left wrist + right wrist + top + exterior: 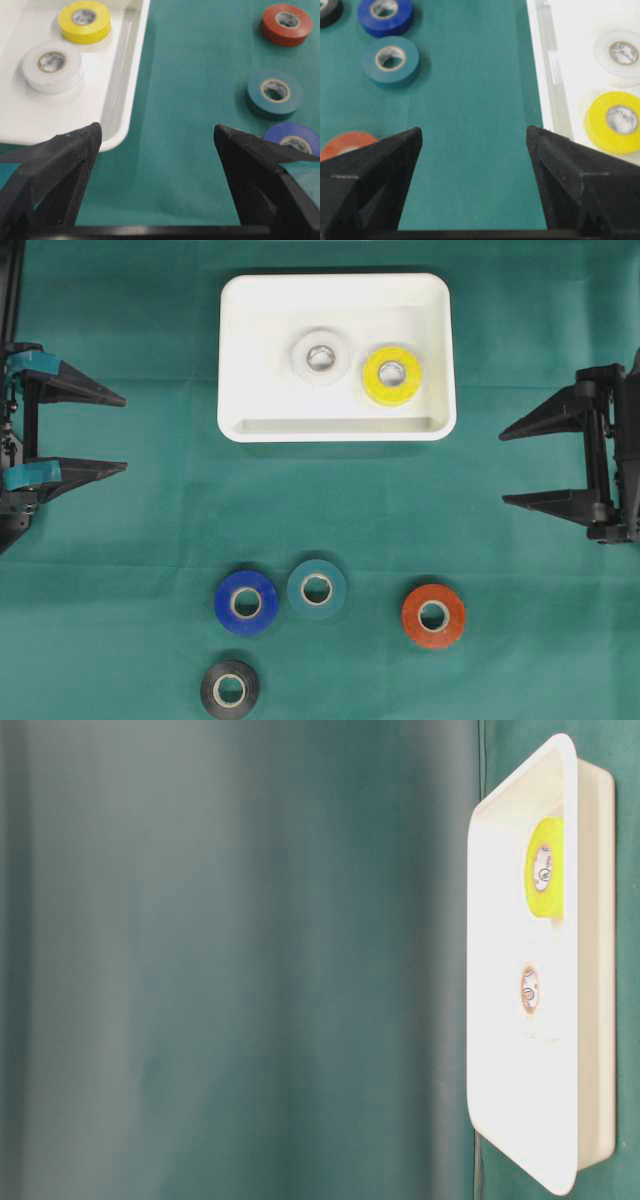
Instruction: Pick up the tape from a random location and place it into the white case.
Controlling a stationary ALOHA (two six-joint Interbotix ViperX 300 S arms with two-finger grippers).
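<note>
Two rolls in the white case [336, 425], four on the green cloth [130, 540], both grippers empty.

White tape [320, 356] sits mid-case; yellow tape [391, 375] is just beside it, near the case's right wall. Toward the cloth's near edge: blue tape [246, 602] just beside teal tape [317, 588], black tape [230, 689] closest to the edge, red tape [433, 616] apart on the right. Left gripper [125, 433] at the left edge and right gripper [502, 466] at the right edge both stand spread wide, holding nothing.
</note>
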